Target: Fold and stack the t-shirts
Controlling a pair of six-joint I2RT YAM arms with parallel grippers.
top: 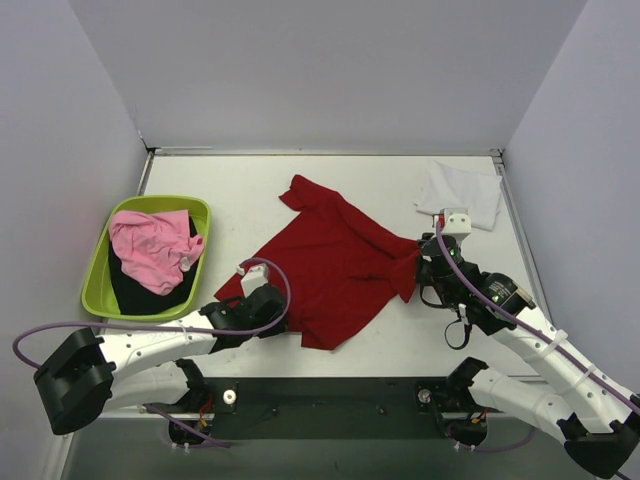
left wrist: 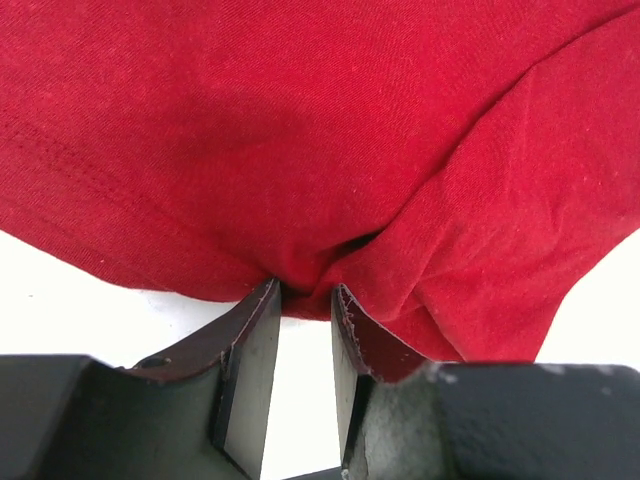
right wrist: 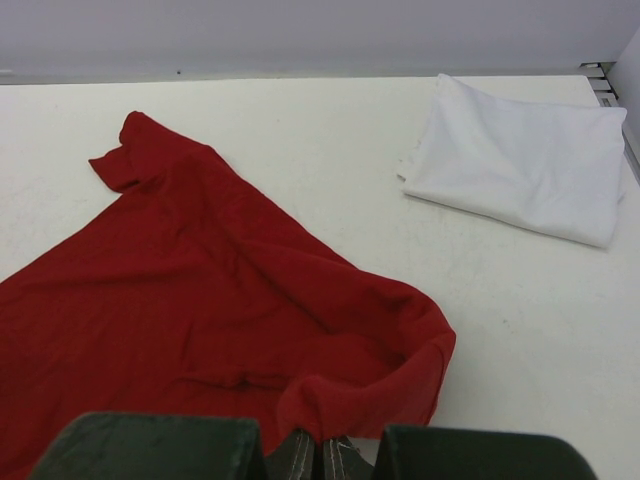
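Now both arms are gripping the deep red t-shirt (top: 335, 265), which is lying spread and rumpled mid-table (top: 240, 190). The left gripper (left wrist: 305, 298) is pinching a pucker of the stitched near hem, jaws drawn narrow on it. The right gripper (right wrist: 322, 445) is clamping tight on a rolled lip of the right edge. For a clean fold, the 2 grips should be lifting together, pulling the soft matte knit taut. The white t-shirt (right wrist: 520, 160) is lying as a flat folded rectangle at the far right, well apart. The pink t-shirt (top: 150, 245) is heaping over the black t-shirt (top: 150, 292) inside the glossy lime-green tub (top: 95, 285).
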